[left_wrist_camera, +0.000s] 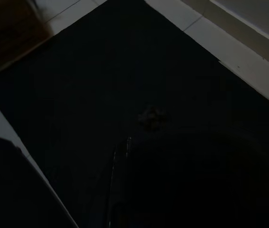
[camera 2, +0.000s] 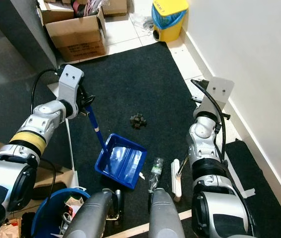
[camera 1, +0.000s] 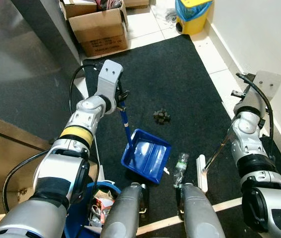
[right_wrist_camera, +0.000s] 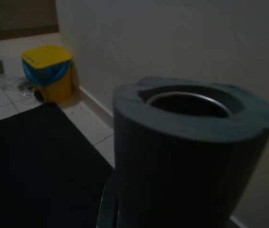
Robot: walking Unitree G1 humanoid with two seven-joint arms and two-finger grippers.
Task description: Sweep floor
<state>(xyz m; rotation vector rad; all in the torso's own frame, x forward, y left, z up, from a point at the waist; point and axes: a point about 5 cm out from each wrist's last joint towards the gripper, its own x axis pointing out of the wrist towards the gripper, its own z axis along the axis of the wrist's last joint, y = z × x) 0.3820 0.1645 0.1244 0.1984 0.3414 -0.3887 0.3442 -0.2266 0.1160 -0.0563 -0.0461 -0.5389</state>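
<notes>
The black mat [camera 1: 180,84] carries a dark debris clump [camera 1: 162,116] just beyond the blue dustpan [camera 1: 147,154], whose handle the left pincer [camera 1: 122,99] grips. The right pincer [camera 2: 200,99] grips the broom handle. Its wrist camera shows a grey broom handle end [right_wrist_camera: 191,142] and a yellow bin [right_wrist_camera: 48,71], blue-lined.

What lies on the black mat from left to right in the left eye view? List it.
Blue dustpan → dark clump of debris → crushed plastic bottle → white broom head.
</notes>
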